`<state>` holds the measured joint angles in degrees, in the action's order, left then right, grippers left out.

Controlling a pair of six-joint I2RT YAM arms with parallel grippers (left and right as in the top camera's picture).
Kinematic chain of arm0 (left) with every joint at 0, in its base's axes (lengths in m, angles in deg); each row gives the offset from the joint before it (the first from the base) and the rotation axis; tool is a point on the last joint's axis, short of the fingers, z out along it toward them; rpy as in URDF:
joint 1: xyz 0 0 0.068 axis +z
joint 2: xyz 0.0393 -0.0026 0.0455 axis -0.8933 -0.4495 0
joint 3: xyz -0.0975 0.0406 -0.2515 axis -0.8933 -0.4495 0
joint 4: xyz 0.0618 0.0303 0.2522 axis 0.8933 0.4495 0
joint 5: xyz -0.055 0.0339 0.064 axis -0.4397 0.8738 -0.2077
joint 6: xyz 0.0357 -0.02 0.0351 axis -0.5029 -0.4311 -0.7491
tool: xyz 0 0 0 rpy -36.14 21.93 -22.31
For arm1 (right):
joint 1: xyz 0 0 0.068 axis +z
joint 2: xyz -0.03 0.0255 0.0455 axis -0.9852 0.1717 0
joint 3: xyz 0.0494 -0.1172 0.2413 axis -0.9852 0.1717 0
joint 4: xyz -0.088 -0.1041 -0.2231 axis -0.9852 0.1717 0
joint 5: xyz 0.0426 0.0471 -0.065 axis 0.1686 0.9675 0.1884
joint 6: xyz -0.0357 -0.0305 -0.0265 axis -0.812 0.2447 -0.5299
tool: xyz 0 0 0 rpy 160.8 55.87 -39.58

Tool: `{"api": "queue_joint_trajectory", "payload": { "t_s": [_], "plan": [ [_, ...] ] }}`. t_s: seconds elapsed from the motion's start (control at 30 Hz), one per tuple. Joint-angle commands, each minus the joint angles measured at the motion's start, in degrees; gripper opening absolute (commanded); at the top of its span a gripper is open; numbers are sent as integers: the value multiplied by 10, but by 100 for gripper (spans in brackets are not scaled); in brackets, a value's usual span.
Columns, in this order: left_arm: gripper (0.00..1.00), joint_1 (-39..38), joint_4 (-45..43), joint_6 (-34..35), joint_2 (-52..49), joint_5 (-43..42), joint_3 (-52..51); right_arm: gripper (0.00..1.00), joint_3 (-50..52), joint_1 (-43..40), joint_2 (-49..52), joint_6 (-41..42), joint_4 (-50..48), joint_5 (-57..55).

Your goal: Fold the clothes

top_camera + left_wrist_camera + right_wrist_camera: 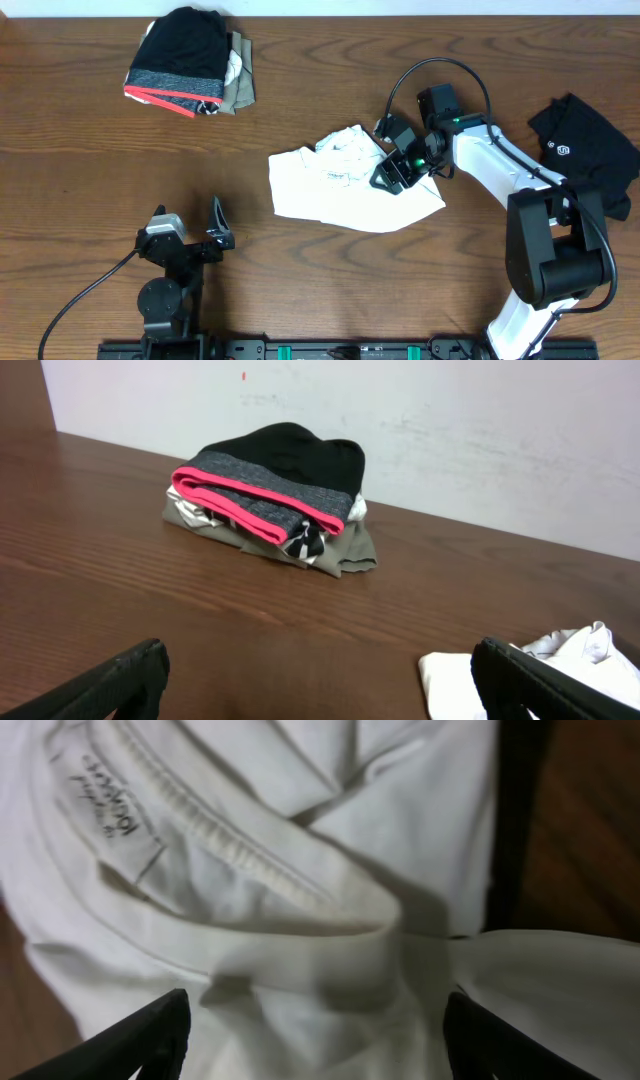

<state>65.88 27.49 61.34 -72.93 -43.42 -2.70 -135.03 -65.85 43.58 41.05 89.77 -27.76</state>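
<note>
The white shirt [335, 185] lies crumpled in the middle of the table. My right gripper [387, 178] hangs over its right part, open. In the right wrist view the ribbed collar and label of the shirt [250, 870] fill the picture, and the two dark fingertips [140, 1040] stand wide apart just above the cloth, with nothing pinched between them. A black garment with a white logo [585, 150] lies at the far right. My left gripper [187, 215] rests near the front left, open and empty, its fingers [110, 685] spread over bare wood, the shirt's edge [450, 675] by the right one.
A pile of folded clothes [190, 60], black on top with a grey and pink band [265, 500], sits at the back left near the wall. The right arm's base [441, 349] stands at the front right.
</note>
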Motion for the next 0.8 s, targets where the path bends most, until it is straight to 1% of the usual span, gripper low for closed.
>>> {"api": "queue_joint_trajectory", "payload": {
  "t_s": [0.0, 0.1, 0.17, 0.27, 0.3, 0.33, 0.4, 0.43, 0.6, 0.77],
  "plan": [
    [98, 2, 23, -8, 4, 2, -8, 78, 4, 6, 3, -10, 4, 54],
    [98, 2, 23, -8, 4, 2, -8, 73, 5, 12, 3, -10, 4, 54],
    [98, 2, 23, -8, 4, 2, -8, 64, 5, 18, 3, -9, 6, 54],
    [98, 2, 23, -8, 4, 2, -8, 62, 5, 28, 3, -9, 11, 54],
    [98, 2, 23, -8, 4, 2, -8, 58, 5, 31, 3, -9, 12, 54],
    [98, 2, 23, -8, 4, 2, -8, 52, 5, 34, 3, -9, 13, 54],
    [98, 2, 23, -8, 4, 2, -8, 29, 4, 36, 3, 2, 14, 54],
    [98, 2, 23, -8, 4, 2, -8, 21, 4, 36, 3, 12, 14, 54],
    [98, 2, 23, -8, 4, 2, -8, 1, -2, 36, -17, 50, 31, 45],
    [98, 2, 23, -8, 4, 2, -8, 1, -2, 44, -82, 88, 63, 45]
  ]
}}
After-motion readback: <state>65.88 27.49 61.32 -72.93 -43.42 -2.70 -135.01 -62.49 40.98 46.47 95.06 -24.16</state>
